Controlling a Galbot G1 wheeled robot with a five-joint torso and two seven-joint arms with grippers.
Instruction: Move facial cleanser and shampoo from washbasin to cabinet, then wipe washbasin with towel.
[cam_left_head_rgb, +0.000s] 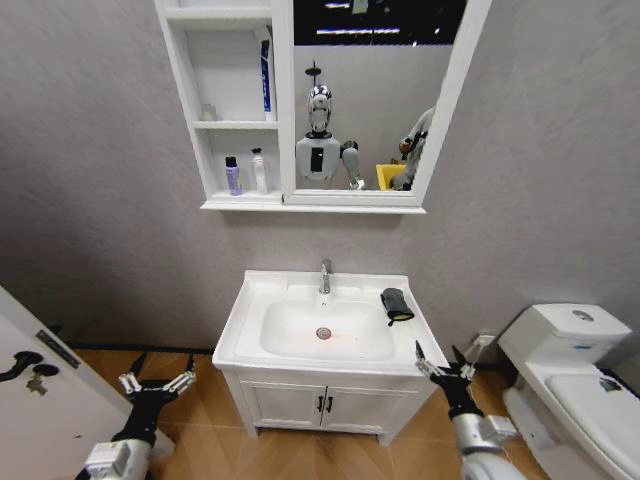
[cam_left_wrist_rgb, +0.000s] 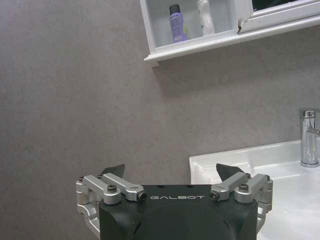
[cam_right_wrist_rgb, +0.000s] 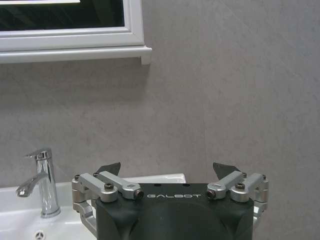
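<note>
Both my grippers hang low with fingers spread wide, holding nothing: the left gripper (cam_left_head_rgb: 157, 384) beside the washbasin (cam_left_head_rgb: 243, 322), the right gripper (cam_left_head_rgb: 444, 361) at its front corner, just below the towel (cam_left_head_rgb: 396, 304). Two bottles (cam_left_head_rgb: 245, 173) stand in the cabinet (cam_left_head_rgb: 228, 105) overhead.

Towel (cam_left_head_rgb: 397, 304) lay folded on washbasin (cam_left_head_rgb: 250, 300) rim, right of faucet — two bottles (cam_left_head_rgb: 246, 173) stood upright in cabinet (cam_left_head_rgb: 200, 100) bottom compartment.
</note>
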